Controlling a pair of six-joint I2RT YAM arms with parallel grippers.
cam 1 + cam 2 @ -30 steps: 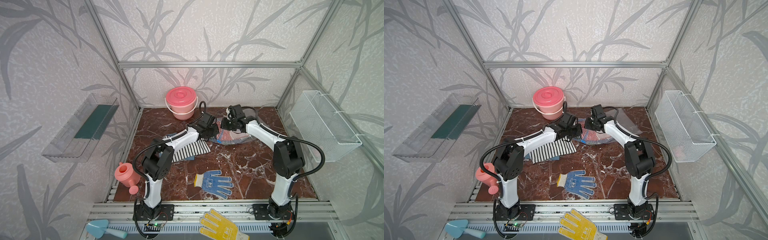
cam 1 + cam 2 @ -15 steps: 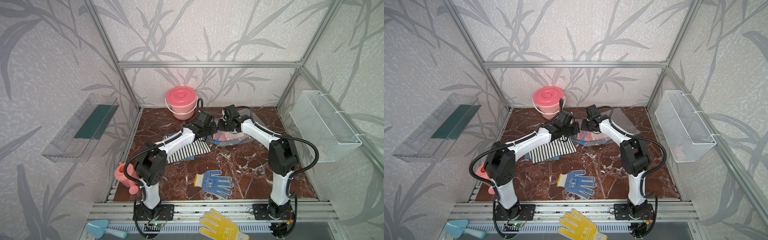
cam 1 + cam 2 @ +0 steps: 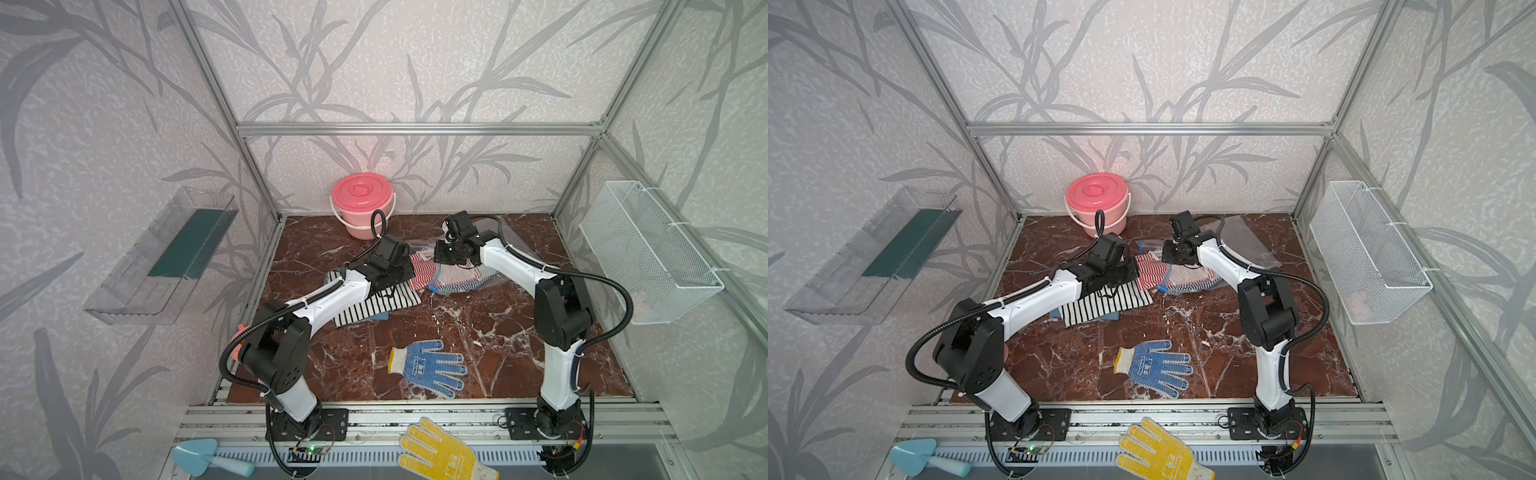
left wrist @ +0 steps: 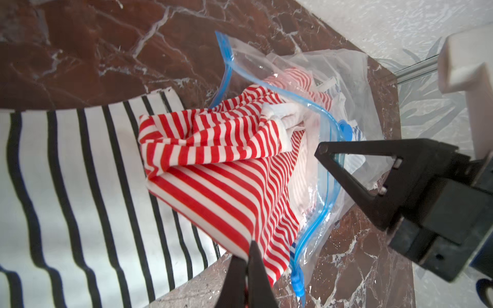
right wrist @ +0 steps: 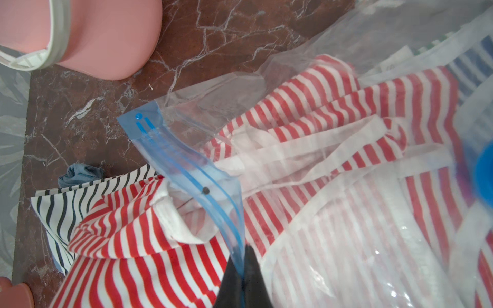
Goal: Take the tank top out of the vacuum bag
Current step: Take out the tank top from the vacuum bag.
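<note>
Starting at the front: a yellow glove (image 3: 444,455) and a light blue trowel (image 3: 203,457) sit on the metal rail in front of the arm bases. A bit further in, a blue dotted glove (image 3: 428,368) lies flat on the brown marble bench (image 3: 498,332), well apart from everything else.

Past that, mid-bench, there's a black-and-white striped top (image 3: 374,305) spread out, with some blue-grey cloth poking out from under it. The left hand (image 4: 249,252) is down over it, jaws pinched tight on the edge of the red-and-white striped tank top (image 4: 213,170). The tank top is about half out. Its bunched free end rests on the black-striped top, and the rest sits inside the open mouth of the vacuum bag (image 3: 469,278).

The bag lies crinkled just beyond, near the back middle of the bench, with more striped clothes inside and its round blue valve cap (image 4: 345,128) showing. The right hand (image 5: 244,256) is clamped on the blue zip strip (image 5: 186,170), holding that edge of the mouth up off the fabric.

Behind it all, a lidded pink bucket (image 3: 362,203) stands against the back wall. There's a clear shelf (image 3: 166,253) on the left wall and a white wire basket (image 3: 648,257) on the right wall.
</note>
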